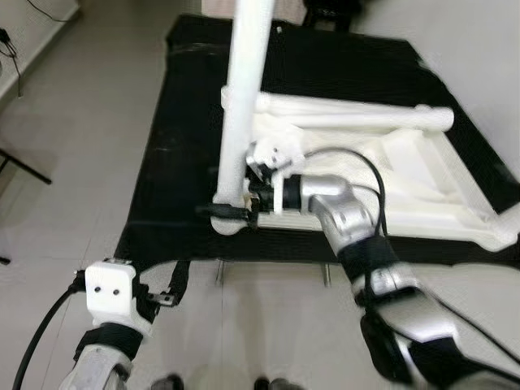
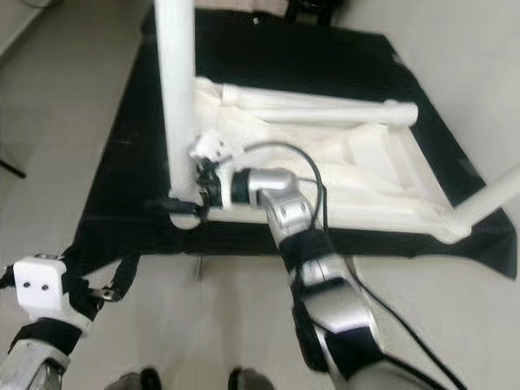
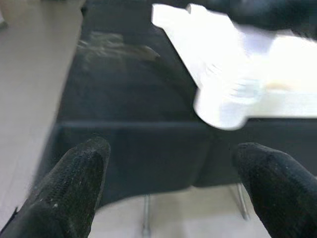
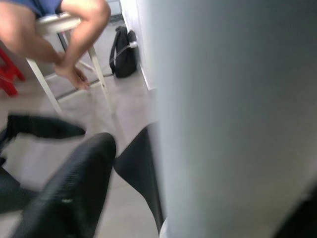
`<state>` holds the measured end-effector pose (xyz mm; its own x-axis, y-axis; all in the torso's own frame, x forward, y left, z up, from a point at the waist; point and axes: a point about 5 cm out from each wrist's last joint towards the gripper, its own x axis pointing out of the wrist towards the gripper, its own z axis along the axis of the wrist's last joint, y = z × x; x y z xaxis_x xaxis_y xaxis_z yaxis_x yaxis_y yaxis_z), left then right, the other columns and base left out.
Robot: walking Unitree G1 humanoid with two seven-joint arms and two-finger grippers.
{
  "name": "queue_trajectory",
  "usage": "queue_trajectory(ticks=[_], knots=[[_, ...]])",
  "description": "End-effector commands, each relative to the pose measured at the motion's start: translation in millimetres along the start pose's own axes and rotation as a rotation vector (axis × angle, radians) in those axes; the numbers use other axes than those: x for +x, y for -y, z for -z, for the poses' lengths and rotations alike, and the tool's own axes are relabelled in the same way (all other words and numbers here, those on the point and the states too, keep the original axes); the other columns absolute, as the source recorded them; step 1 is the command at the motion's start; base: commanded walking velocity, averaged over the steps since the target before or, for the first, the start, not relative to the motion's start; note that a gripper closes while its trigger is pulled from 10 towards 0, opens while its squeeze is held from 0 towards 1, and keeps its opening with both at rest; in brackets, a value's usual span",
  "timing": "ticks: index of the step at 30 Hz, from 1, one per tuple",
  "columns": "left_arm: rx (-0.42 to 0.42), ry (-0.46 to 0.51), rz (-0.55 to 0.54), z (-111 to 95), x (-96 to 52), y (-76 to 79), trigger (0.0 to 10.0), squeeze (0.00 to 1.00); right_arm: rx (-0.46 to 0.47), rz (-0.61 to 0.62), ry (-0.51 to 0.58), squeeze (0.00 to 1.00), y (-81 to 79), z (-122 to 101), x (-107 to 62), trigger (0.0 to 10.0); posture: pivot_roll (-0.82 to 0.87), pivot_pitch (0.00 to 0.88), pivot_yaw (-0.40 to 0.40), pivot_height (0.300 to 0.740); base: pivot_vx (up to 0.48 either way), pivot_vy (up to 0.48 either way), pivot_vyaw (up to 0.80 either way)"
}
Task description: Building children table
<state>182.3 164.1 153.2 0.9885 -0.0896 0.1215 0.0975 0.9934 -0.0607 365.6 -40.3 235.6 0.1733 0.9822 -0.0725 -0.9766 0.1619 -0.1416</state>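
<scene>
I've got the right gripper (image 1: 240,213) open around the upright white table leg (image 1: 245,97) at its base, tabletop (image 1: 422,183) just behind it; left gripper (image 3: 168,188) spread, low before the black mat (image 1: 187,162).

Pale tile floor (image 1: 73,162); black mat (image 1: 187,146)

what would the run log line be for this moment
step: fit table leg | right end effector: open around upright leg near its base | left end effector: open, idle near mat edge | tabletop: upside down on mat
</scene>
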Motion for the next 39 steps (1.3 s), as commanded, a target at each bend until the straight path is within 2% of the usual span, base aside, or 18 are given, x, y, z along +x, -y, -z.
queue_trajectory(ticks=[1, 13, 15, 18, 19, 21, 22, 23, 24, 25, 26, 27, 29, 33, 34, 36, 37, 39], knots=[[-0.005, -0.018, 0.009, 0.3, -3.5, 3.4, 10.0, 0.00, -0.013, -0.060, 0.028, 0.00, -2.5, -7.2, 8.2, 0.0, -0.05, 0.263, -0.143, 0.740, 0.000, 0.000, 0.00], [-0.023, -0.028, 0.039, 0.7, -3.7, 5.5, 10.0, 0.00, -0.039, -0.106, 0.012, 0.00, 2.9, -4.3, -3.4, 0.0, -0.07, 0.254, -0.141, 0.740, 0.000, 0.000, 0.00], [-0.012, -0.024, 0.059, 0.4, -3.2, 7.1, 10.0, 0.00, -0.044, -0.063, 0.019, 0.00, 5.7, -2.1, -10.1, 0.0, -0.07, 0.249, -0.141, 0.740, 0.000, 0.000, 0.00], [0.019, -0.016, 0.098, -0.2, -2.3, 10.2, 10.0, 0.00, 0.006, 0.149, 0.012, 0.00, 10.4, 13.0, -21.4, 0.0, -0.09, 0.237, -0.147, 0.740, 0.000, 0.000, 0.00], [0.031, -0.012, 0.112, -0.5, -1.7, 10.8, 10.0, 0.00, 0.063, 0.298, 0.006, 0.00, 9.0, 26.0, -23.8, 0.0, -0.10, 0.234, -0.148, 0.740, 0.000, 0.000, 0.00], [0.031, -0.012, 0.112, -0.5, -1.7, 10.8, 10.0, 0.00, 0.063, 0.298, 0.006, 0.00, 9.0, 26.0, -23.8, 0.0, -0.10, 0.234, -0.148, 0.740, 0.000, 0.000, 0.00], [0.036, -0.010, 0.117, -0.4, -1.2, 10.1, 5.1, 0.00, 0.183, 0.591, 0.010, 0.00, 4.4, 45.7, -23.3, 0.0, -0.11, 0.226, -0.146, 0.740, 0.000, 0.000, 0.00], [0.039, -0.009, 0.123, -0.2, 0.1, 9.2, 0.0, 0.00, 0.293, 0.766, -0.117, 0.00, -24.8, 78.7, -21.7, 0.0, -0.11, 0.222, -0.136, 0.740, 0.000, 0.000, 0.00], [0.039, -0.009, 0.123, -0.2, 0.1, 9.2, 0.0, 0.00, 0.293, 0.766, -0.117, 0.00, -24.8, 78.7, -21.7, 0.0, -0.11, 0.222, -0.136, 0.740, 0.000, 0.000, 0.00], [0.043, -0.008, 0.129, 0.3, 2.1, 7.9, 0.0, 0.00, 0.304, 0.858, -0.162, 0.00, -51.4, 90.4, -17.1, 0.0, -0.10, 0.218, -0.125, 0.740, 0.000, 0.000, 0.00], [0.043, -0.008, 0.129, 0.3, 2.1, 7.9, 0.0, 0.00, 0.304, 0.858, -0.162, 0.00, -51.4, 90.4, -17.1, 0.0, -0.10, 0.218, -0.125, 0.740, 0.000, 0.000, 0.00], [0.050, -0.007, 0.131, 1.4, 3.9, 6.0, 0.0, 0.00, 0.310, 0.850, -0.166, 0.00, -70.0, 92.0, -4.8, 0.0, -0.12, 0.194, -0.105, 0.740, 0.000, 0.000, 0.00], [0.051, -0.006, 0.129, 2.1, 5.1, 4.5, 0.0, 0.00, 0.278, 0.825, -0.149, 0.00, -77.0, 88.5, 3.5, 0.0, -0.12, 0.194, -0.105, 0.740, 0.000, 0.000, 0.00], [0.054, -0.005, 0.111, 4.6, 7.5, -0.1, 0.0, 0.00, 0.271, 0.811, -0.124, 0.00, -68.6, 87.8, 12.5, 0.0, -0.11, 0.173, -0.109, 0.740, 0.000, 0.000, 0.00], [0.062, -0.004, 0.096, 4.8, 7.5, -1.4, 1.6, 0.00, 0.274, 0.821, -0.126, 0.00, -66.7, 88.2, 12.3, 0.0, -0.10, 0.171, -0.108, 0.740, 0.000, 0.000, 0.00], [0.062, -0.004, 0.096, 4.8, 7.5, -1.4, 1.6, 0.00, 0.274, 0.821, -0.126, 0.00, -66.7, 88.2, 12.3, 0.0, -0.10, 0.171, -0.108, 0.740, 0.000, 0.000, 0.00], [0.069, -0.003, 0.084, 4.8, 7.4, -2.5, 10.0, 0.00, 0.274, 0.830, -0.130, 0.00, -65.7, 88.2, 11.7, 0.0, -0.11, 0.169, -0.108, 0.740, 0.000, 0.000, 0.00], [0.073, -0.002, 0.076, 4.9, 7.4, -3.3, 10.0, 0.00, 0.278, 0.852, -0.137, 0.00, -65.8, 87.5, 11.0, 0.0, -0.11, 0.167, -0.108, 0.740, 0.000, 0.000, 0.00]])
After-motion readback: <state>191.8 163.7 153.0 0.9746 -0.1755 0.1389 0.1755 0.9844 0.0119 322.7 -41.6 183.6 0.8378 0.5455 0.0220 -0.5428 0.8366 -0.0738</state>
